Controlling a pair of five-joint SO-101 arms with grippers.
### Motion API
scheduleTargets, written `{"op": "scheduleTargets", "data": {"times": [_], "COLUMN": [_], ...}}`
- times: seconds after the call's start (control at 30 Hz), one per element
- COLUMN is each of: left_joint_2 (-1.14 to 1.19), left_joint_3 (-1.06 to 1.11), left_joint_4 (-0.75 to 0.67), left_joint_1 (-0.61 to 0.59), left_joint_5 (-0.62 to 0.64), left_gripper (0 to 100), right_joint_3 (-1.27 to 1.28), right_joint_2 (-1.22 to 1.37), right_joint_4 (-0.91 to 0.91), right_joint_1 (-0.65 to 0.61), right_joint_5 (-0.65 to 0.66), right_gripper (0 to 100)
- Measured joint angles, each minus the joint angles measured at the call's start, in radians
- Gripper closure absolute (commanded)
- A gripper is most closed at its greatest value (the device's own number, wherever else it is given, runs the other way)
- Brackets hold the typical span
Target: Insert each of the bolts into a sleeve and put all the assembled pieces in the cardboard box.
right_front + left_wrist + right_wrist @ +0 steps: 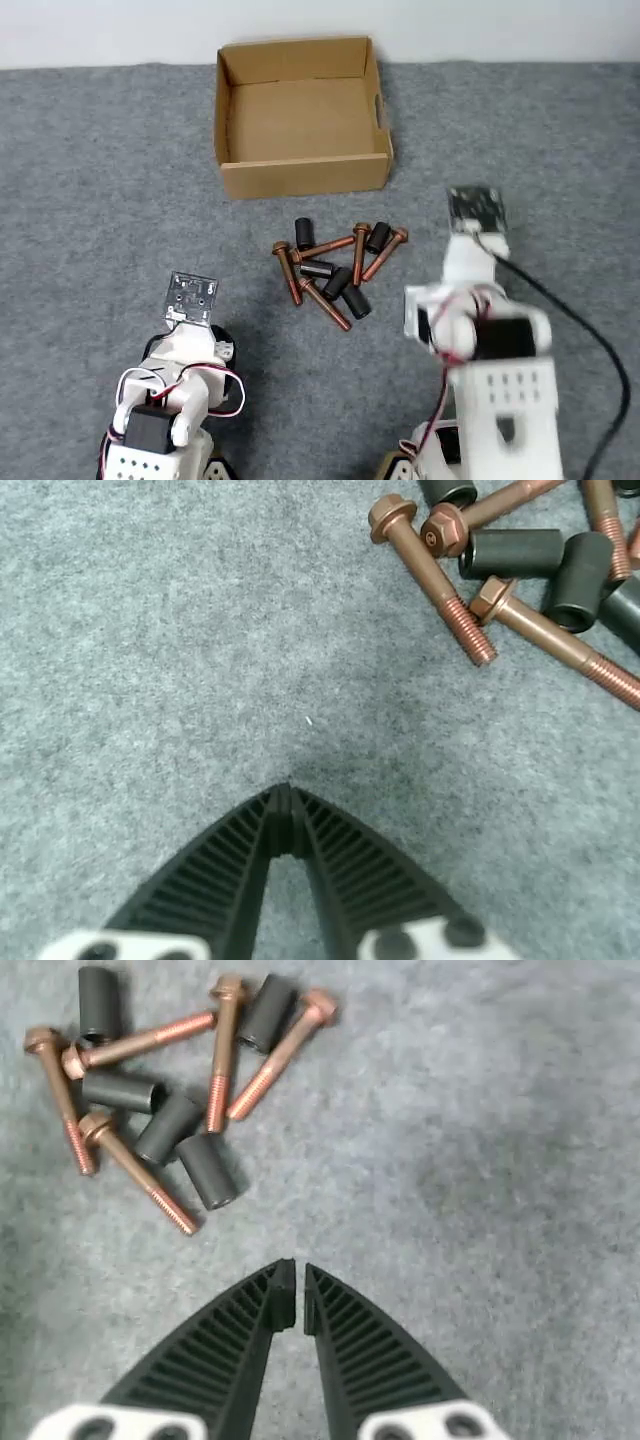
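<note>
Several copper-coloured bolts (287,272) and short black sleeves (304,233) lie mixed in a loose pile on the grey carpet, all separate. The open cardboard box (305,175) stands behind the pile, with nothing inside. My left gripper (191,292) is low at the pile's near left, shut, holding nothing. Its wrist view has the tips (290,802) together, with bolts and sleeves ahead. My right gripper (476,212) sits to the right of the pile, shut and holding nothing. Beyond its tips (298,1282) lie bolts and sleeves.
Grey carpet (100,200) covers the whole table, with bare room on both sides of the pile and the box. A black cable (580,330) runs from the right arm toward the near right edge. A pale wall borders the far side.
</note>
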Motion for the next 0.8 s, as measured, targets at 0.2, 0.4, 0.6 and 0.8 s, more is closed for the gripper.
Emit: {"op": "scheduleTargets", "data": {"times": [0.2,0.4,0.6,0.8], "left_joint_2": [0.0,0.0,0.0,0.0], "left_joint_3": [0.0,0.0,0.0,0.0], "left_joint_4": [0.0,0.0,0.0,0.0], "left_joint_1": [0.0,0.0,0.0,0.0], "left_joint_5": [0.0,0.0,0.0,0.0], "left_gripper": [99,99,99,99], "right_joint_3": [-0.175,-0.284,-0.359,-0.388], "right_joint_2": [0.362,0.638,0.842,0.964], "right_joint_4": [0.0,-0.043,-0.094,-0.169], "right_joint_1": [-0.14,-0.216,-0.222,-0.224], "right_joint_5": [0.077,0.261,0.261,0.242], "right_gripper": [99.0,98.2,83.1,84.5]}}
